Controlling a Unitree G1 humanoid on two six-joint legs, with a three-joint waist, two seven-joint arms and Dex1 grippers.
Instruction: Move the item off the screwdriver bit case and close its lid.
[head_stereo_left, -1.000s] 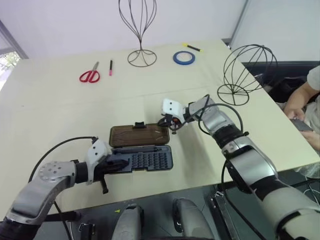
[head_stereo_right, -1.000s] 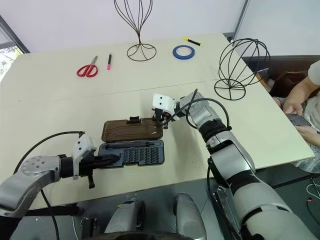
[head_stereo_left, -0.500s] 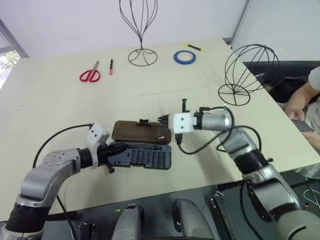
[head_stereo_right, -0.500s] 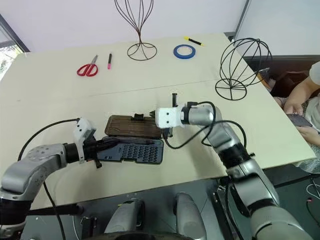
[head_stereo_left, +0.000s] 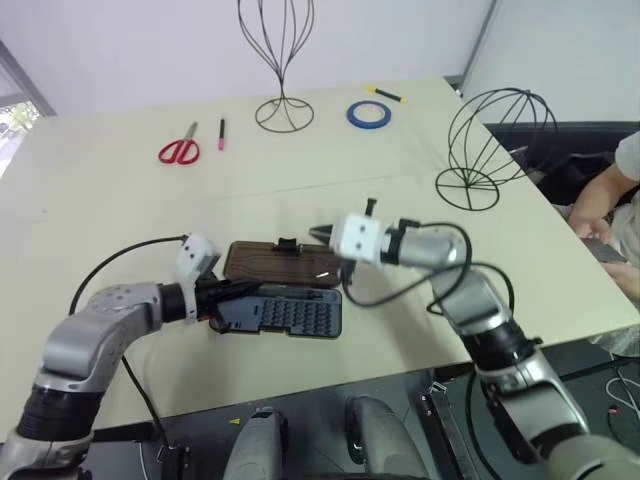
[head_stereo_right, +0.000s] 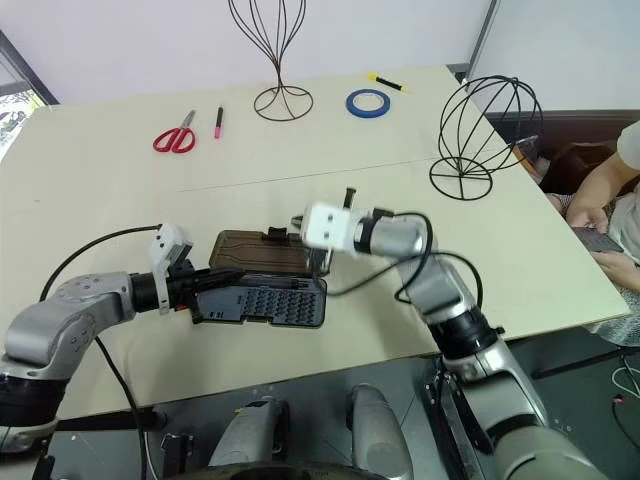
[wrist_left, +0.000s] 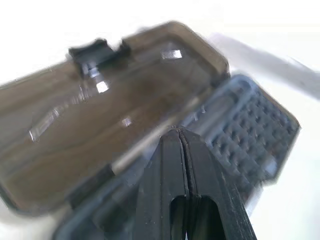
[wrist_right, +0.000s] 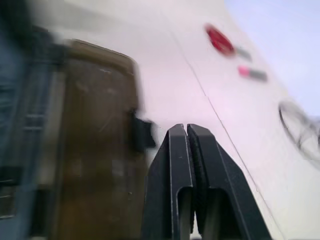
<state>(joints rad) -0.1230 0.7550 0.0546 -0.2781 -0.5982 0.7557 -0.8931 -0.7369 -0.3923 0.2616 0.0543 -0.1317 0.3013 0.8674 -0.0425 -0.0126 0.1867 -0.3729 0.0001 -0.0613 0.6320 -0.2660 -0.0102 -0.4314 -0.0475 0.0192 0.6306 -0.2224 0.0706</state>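
The screwdriver bit case (head_stereo_left: 292, 316) lies open near the table's front edge, its grey-blue base toward me and the smoky brown lid (head_stereo_left: 278, 262) flat behind it, black clasp (head_stereo_left: 288, 245) on the far edge. The item (head_stereo_left: 492, 148), a black wire globe form, stands on the table far to the right, apart from the case. My left gripper (head_stereo_left: 236, 295) is shut with nothing in it at the base's left end; the left wrist view has its fingertips (wrist_left: 176, 150) over the seam between lid (wrist_left: 100, 130) and base. My right gripper (head_stereo_left: 320, 235) is shut and empty, hovering over the lid's right end.
At the back stand a taller wire stand (head_stereo_left: 282, 60), a blue tape roll (head_stereo_left: 368, 115), red scissors (head_stereo_left: 180, 151), a pen (head_stereo_left: 221, 134) and a yellow marker (head_stereo_left: 384, 94). A person (head_stereo_left: 612, 225) sits past the table's right edge.
My right gripper has lifted off the table beside the lid and now hangs above the lid's right end. The left gripper has edged in along the base's left end.
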